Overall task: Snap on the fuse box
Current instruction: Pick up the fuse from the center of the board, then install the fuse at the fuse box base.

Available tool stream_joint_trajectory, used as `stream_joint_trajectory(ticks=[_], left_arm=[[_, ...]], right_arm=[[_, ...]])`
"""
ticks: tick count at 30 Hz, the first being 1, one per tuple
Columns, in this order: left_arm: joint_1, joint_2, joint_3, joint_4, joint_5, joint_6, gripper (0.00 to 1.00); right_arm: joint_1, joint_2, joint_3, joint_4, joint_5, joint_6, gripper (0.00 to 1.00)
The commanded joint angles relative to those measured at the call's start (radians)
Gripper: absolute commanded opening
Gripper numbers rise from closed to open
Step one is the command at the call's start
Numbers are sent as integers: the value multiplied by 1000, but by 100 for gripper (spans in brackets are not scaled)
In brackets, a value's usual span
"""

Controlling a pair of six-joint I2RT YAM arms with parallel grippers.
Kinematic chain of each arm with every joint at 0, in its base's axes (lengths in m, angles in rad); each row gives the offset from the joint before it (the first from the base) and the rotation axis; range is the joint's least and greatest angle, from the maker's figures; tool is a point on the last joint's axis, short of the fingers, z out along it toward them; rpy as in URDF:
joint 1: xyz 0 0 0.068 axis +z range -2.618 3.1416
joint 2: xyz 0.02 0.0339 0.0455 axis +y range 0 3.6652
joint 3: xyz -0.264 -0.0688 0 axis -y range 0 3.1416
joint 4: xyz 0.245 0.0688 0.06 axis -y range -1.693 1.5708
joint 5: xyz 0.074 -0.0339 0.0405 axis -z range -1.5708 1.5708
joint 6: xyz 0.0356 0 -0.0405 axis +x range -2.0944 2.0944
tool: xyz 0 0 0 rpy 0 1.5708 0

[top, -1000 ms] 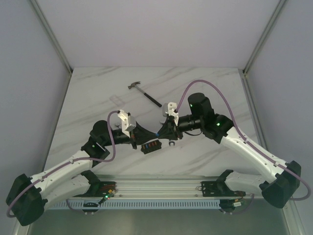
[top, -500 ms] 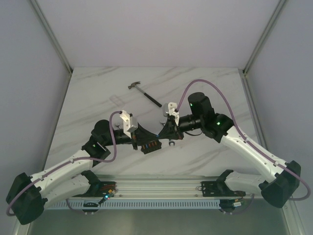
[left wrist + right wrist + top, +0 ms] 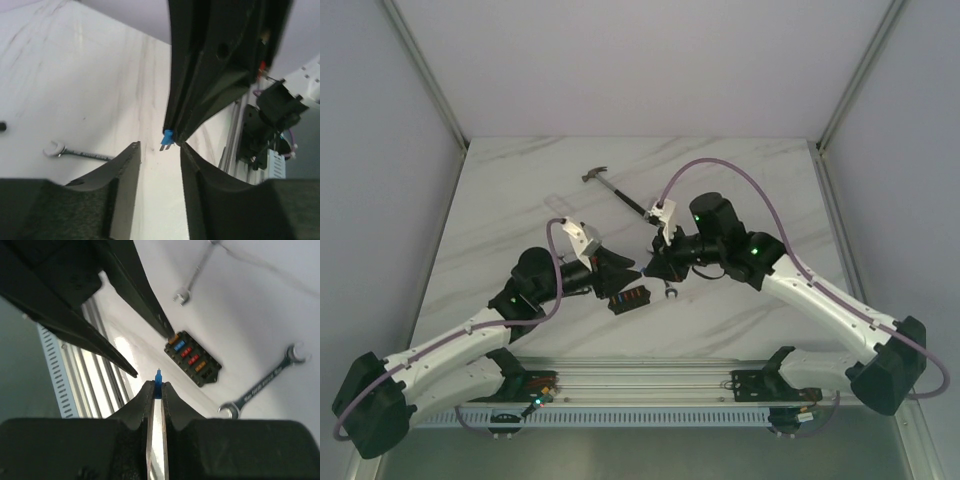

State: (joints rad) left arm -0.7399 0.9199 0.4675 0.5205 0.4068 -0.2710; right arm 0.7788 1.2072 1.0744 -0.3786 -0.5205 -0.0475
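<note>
Since half a second before, the right arm's wrist had swung left and toward the desk's middle, and the left hand had turned a little and opened, while the left hand point(image 3: 620, 272) and the right hand point(image 3: 655, 265) stayed nearly tip to tip above the marble-patterned desk point(image 3: 500, 200); the fuse box point(image 3: 628, 299) had not shifted. It lay flat on the desk just on the near side of the two hands and between them, not gripped by either. From the right wrist view the fuse box point(image 3: 192, 357) sat beyond the fingertips, up and to the right: a small black rectangular plastic block with blue, red and orange fuses in a row down its middle. The right hand point(image 3: 157, 387) was clenched on a small blue fuse point(image 3: 158, 376), whose translucent tip stuck out past the smooth dark fingers. In the left wrist view the left hand point(image 3: 160, 150) was released, its curved matte-black fingers apart, and the blue fuse point(image 3: 167, 138) with its thin metal prongs hung at the gap between them, pinched at the end of the right hand's fingers coming down from above. A slim silver open-ended wrench point(image 3: 260, 389) lay on the desk beside the box, and a black-handled hammer point(image 3: 615, 190) lay well apart toward the far side.
</note>
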Motion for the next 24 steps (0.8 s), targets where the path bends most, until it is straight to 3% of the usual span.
stream_joint_trajectory(ticks=[1,12,18,24], left_arm=[[-3,-24,-27,-94,-214,-145,55],[1,-52,-94,-364,-529,-469,65],[7,-14,-123,-402,-529,-590,65],[6,55,-116,-411,-492,-644,61]], right_arm=[[50,10,3,-42,275,173,0],[167,132,-12,-84,647,460,0],[209,213,-13,-88,780,536,0],[218,287,-4,-64,756,568,0]])
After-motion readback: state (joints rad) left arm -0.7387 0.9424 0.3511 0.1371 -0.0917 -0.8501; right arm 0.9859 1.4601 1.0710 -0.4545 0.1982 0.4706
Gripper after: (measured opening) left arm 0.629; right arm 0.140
